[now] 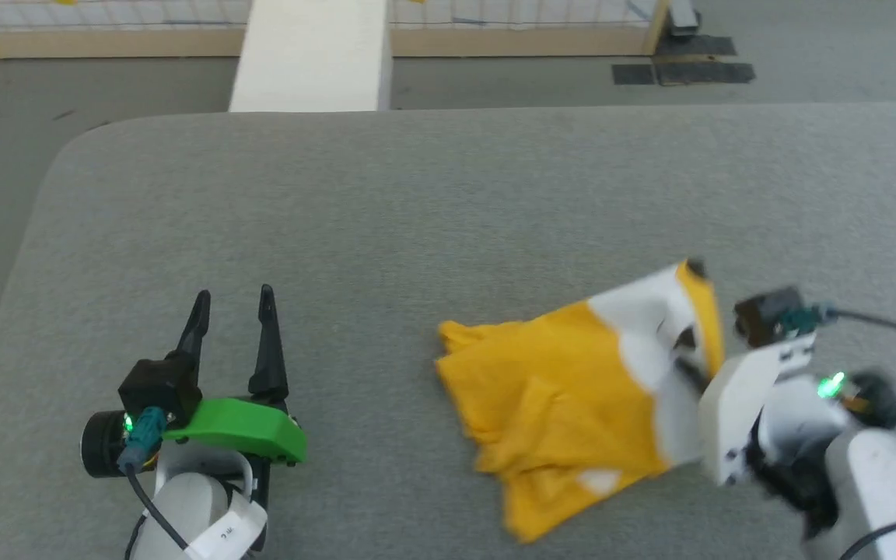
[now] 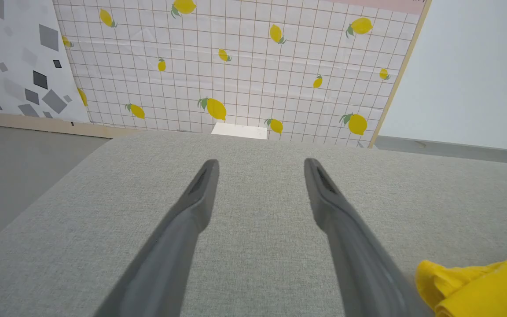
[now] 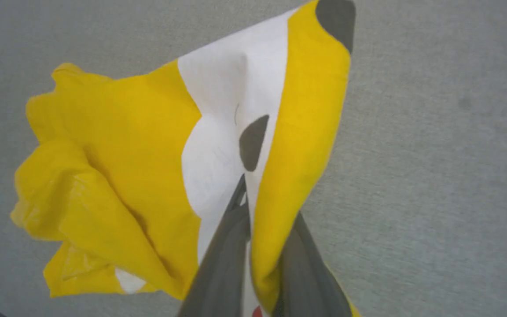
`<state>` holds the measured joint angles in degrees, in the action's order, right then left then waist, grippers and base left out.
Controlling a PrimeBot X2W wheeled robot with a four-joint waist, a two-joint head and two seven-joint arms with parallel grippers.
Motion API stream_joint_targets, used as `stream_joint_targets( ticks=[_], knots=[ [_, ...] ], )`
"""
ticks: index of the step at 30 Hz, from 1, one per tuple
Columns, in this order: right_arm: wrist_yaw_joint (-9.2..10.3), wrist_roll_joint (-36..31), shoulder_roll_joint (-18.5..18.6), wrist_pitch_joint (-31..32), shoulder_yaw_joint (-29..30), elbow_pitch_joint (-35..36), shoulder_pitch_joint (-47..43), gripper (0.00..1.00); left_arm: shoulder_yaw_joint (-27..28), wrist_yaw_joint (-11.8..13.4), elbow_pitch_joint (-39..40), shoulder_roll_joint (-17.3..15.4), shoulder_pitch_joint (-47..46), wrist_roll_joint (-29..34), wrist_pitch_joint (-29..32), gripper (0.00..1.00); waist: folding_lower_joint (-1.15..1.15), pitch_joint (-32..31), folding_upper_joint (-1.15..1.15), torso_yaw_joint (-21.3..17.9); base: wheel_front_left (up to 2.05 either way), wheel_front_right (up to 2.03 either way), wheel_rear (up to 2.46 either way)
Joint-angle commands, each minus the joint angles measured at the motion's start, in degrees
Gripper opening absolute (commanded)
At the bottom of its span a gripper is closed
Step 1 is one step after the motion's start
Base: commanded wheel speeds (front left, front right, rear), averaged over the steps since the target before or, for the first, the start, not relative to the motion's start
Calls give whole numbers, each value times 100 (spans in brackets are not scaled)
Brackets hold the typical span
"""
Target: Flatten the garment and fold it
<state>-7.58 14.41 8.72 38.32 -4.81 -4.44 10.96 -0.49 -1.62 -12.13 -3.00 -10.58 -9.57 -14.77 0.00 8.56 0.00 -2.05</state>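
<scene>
The garment point(image 1: 557, 373) is a bright yellow T-shirt with white patches and black marks, lying crumpled on the grey table point(image 1: 417, 194) right of centre. My right gripper point(image 1: 689, 359) comes in from the lower right and is shut on a raised fold at the shirt's right side. In the right wrist view its fingers point(image 3: 231, 255) pinch a yellow and white fold of the garment point(image 3: 139, 132), which rises to a black-tipped peak. My left gripper point(image 1: 233, 297) stands open over bare table at the lower left, well apart from the shirt. A yellow corner of the garment point(image 2: 478, 286) shows beside that left gripper point(image 2: 260, 163).
The table's rounded far-left corner and left edge drop to a grey floor. A white bench point(image 1: 312, 54) runs away from the table's far edge. Dark mats point(image 1: 681, 70) lie on the floor at the back right. A lemon-print wall point(image 2: 236, 66) stands behind.
</scene>
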Motion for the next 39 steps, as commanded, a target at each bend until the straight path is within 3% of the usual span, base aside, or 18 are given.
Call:
stream_joint_targets(
  ticks=[1, 9, 20, 28, 39],
  knots=[
    [9, -287, 269, -33, -77, 107, 237, 0, 24, 9, 42, 12, 8, 33, -23, 100, 0, 95, 0, -345, 0, 0, 0],
    [9, -1016, 1282, -263, -101, -83, 1137, 0, -2, -62, 169, -1, -237, 163, -23, 100, 0, 434, 0, -1169, 0, 0, 0],
    [9, -1486, 1531, -1409, 1138, -1776, 2214, 0, -104, -109, 451, -335, -749, 500, 27, 100, 0, 1392, 0, -2034, 0, 0, 0],
    [9, -2476, 1669, -2185, 1911, -2956, 3119, 0, -201, -141, 1022, -651, -1123, 713, 459, 100, 0, 2106, 0, -2163, 0, 0, 0],
    [9, -3574, 1480, -2928, 3412, -3728, 3825, 0, -268, -133, 1450, -831, -1223, 782, 824, 100, 0, 2518, 0, -1926, 0, 0, 0]
  ],
)
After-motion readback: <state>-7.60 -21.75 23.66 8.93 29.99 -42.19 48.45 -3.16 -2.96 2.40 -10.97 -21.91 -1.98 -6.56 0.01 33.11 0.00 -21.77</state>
